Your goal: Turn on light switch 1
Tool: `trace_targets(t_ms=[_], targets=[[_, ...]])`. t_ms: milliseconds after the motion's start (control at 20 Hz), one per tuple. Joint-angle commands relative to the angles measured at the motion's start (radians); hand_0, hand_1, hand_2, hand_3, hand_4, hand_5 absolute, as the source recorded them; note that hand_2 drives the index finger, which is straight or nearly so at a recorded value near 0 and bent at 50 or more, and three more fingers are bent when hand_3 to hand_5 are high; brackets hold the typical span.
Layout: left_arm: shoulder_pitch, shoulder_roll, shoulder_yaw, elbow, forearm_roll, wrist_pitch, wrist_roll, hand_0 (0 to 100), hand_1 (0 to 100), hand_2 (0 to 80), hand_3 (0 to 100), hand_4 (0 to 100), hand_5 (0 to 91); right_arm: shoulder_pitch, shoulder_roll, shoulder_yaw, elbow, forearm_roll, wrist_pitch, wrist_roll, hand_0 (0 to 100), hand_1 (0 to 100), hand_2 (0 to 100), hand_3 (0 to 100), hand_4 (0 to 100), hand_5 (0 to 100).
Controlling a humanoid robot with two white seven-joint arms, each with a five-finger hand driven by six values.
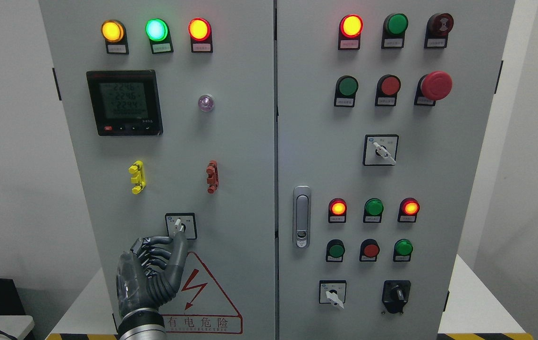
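Observation:
A small rotary switch [180, 225] with a white knob sits on a square plate low on the left door of the grey cabinet [231, 141]. My left hand [174, 238] comes up from the bottom edge, directly below that plate. Its fingers [153, 250] are curled, and the thumb [180, 245] stretches up so that its tip meets the knob's lower end. The knob stands almost upright and shows nearly whole, with nothing closed around it. My right arm does not show.
Above the switch are a yellow clip [137, 177], a red clip [212, 176], a meter display [124, 102] and three lit lamps. The right door carries a handle [302, 216], more lamps, push buttons, a red mushroom button [435, 85] and other rotary switches.

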Motion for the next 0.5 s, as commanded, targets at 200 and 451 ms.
trace_targets(t_ms=[200, 451], targets=[[-0.026, -0.002, 0.0, 0.006, 0.001, 0.021, -0.003, 24, 51, 47.7, 74, 79, 82.2, 0.0, 0.0, 0.0, 0.0, -0.018, 0.001, 0.0, 12, 39, 0, 0, 0, 0], [-0.027, -0.001, -0.002, 0.005, 0.001, 0.023, -0.003, 24, 51, 47.9, 74, 80, 82.4, 0.0, 0.0, 0.0, 0.0, -0.017, 0.001, 0.0, 12, 39, 0, 0, 0, 0]])
